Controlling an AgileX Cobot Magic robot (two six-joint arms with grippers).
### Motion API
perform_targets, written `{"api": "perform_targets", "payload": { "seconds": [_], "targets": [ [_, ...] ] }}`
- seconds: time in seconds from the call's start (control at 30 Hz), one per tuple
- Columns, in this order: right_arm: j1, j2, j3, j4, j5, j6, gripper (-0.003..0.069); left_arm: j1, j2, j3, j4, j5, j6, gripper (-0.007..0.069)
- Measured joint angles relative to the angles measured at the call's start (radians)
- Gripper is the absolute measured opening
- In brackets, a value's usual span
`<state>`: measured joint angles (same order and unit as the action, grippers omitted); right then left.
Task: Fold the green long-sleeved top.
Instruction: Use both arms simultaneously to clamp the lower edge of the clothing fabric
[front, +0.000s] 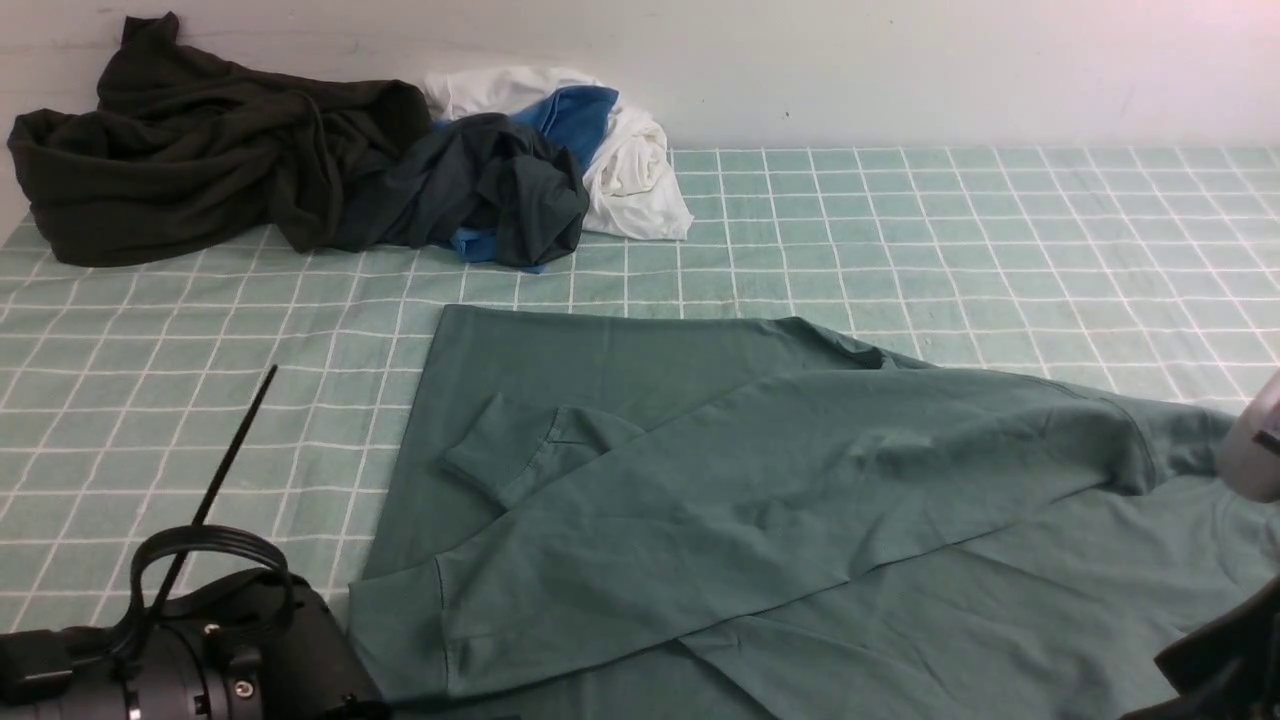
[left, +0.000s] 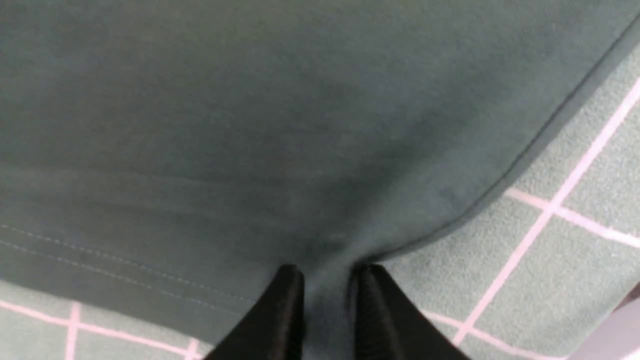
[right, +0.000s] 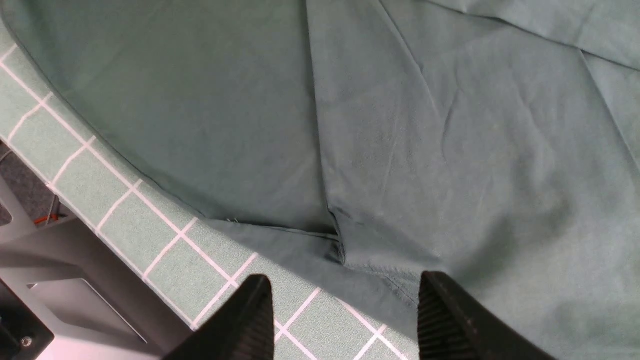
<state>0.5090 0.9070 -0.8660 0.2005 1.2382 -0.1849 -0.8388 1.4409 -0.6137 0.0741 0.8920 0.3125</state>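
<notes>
The green long-sleeved top (front: 760, 470), plain muted teal jersey, lies spread flat from centre toward 4 o'clock. One sleeve crosses the body diagonally, its ribbed cuff (front: 395, 625) at 7 o'clock. The second cuff (front: 500, 450) lies folded at 8 o'clock, nearer centre.

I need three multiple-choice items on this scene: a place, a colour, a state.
1. Where is the pile of other clothes? A far left, by the wall; B near edge, centre; C far right.
2. What colour are the lines of the checked cloth? A black; B white; C red.
3. How is the right gripper? A shut on a sleeve; B open; C shut on the cloth.
Answers: 1 A, it lies against the wall at left; 2 B, a white grid on pale green; 3 B, its jaws stand apart above the green long-sleeved top.
</notes>
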Motion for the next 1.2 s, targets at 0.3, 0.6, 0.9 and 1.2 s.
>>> {"api": "perform_targets", "payload": {
  "seconds": [0.3, 0.6, 0.9, 1.2],
  "targets": [
    [0.000, 0.000, 0.000, -0.001, -0.008, -0.002, 0.0368, 0.000, 0.067, 0.013, 0.005, -0.010, 0.035, 0.0265],
    [0.000, 0.000, 0.000, -0.021, -0.023, -0.004, 0.0368, 0.000, 0.067, 0.009, 0.016, -0.017, 0.030, 0.0169],
    [0.000, 0.008, 0.000, -0.023, -0.038, -0.128, 0.0368, 0.000, 0.067, -0.106, 0.012, 0.129, -0.060, 0.0006],
    [0.000, 0.092, 0.169, -0.060, -0.062, -0.352, 0.0452, 0.000, -0.045, -0.057, 0.012, 0.212, -0.079, 0.0006]
  ]
}}
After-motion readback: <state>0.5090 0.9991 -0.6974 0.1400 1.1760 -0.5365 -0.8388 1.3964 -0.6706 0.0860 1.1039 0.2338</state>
